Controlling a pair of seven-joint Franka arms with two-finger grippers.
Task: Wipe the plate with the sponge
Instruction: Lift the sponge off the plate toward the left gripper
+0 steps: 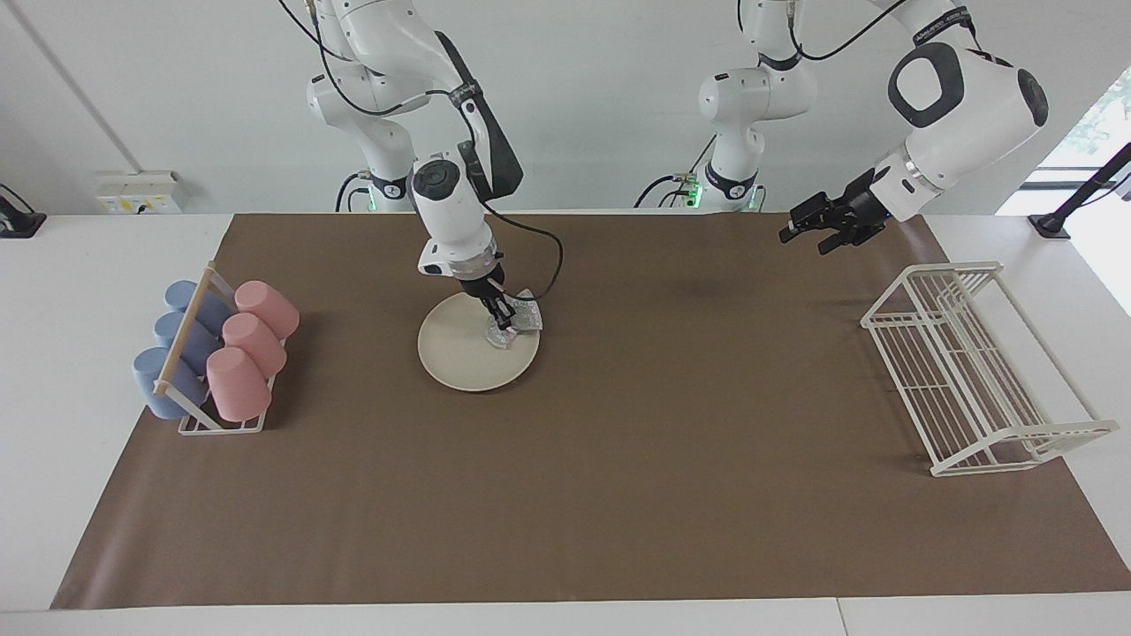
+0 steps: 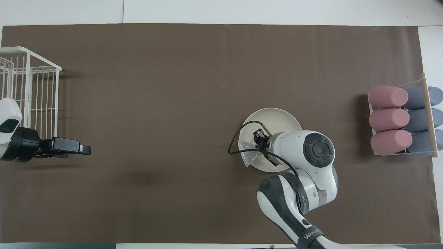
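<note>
The cream-white plate [image 1: 459,353] [image 2: 277,119] lies on the brown mat toward the right arm's end of the table. My right gripper [image 1: 502,320] [image 2: 258,143] points down at the plate's rim on the side toward the left arm and is shut on the silvery sponge [image 1: 527,316] [image 2: 248,155]. The sponge rests on that rim and partly hangs over it onto the mat. My left gripper [image 1: 806,234] [image 2: 86,149] waits open and empty in the air beside the white wire rack.
A holder with pink cups [image 1: 252,349] [image 2: 389,121] and blue cups [image 1: 177,353] stands at the right arm's end. The white wire rack [image 1: 972,371] [image 2: 31,93] stands at the left arm's end. Brown mat covers the table.
</note>
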